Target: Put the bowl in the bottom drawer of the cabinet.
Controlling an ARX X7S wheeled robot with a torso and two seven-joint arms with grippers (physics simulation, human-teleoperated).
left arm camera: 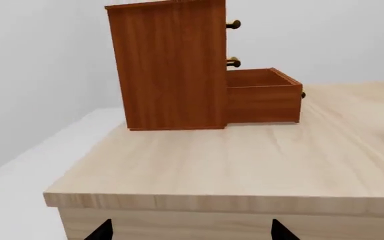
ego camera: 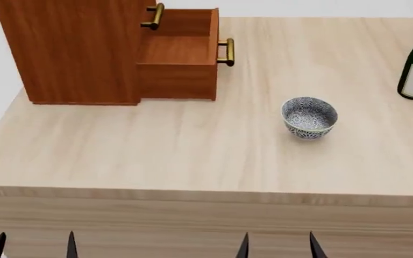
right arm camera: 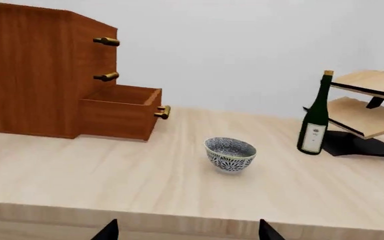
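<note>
1. Dark fingertips of both grippers poke into the lower edge of the head view, in front of the pale wooden table [ego camera: 192, 161]: the left gripper [ego camera: 33, 246] at the left, the right gripper [ego camera: 277, 244] nearer the middle.
2. Each pair of tips stands spread with a clear gap between them and nothing held; both hang short of the table's near edge, apart from every object.
3. Wrist views show the same spread tips low in frame, for the left gripper [left arm camera: 188, 231] and the right gripper [right arm camera: 186, 230].
4. On the tabletop, the bowl [ego camera: 308, 117] sits upright and alone, right of centre, its blue-and-white pattern visible inside and out.
5. Behind it and to the left stands the cabinet [ego camera: 70, 48], reddish-brown, at the table's far left corner.
6. Its bottom drawer [ego camera: 178, 59] is pulled out toward the right, the brass bar handle facing the bowl's side of the table; the drawer's inside shows bare wood.
7. Two upper handles [right arm camera: 105, 59] stay flush on closed fronts.
8. At the far right, a dark green wine bottle [right arm camera: 314, 116] stands upright, well apart from the bowl, just beside a pale wooden rack [right arm camera: 365, 102] on a black base.
</note>
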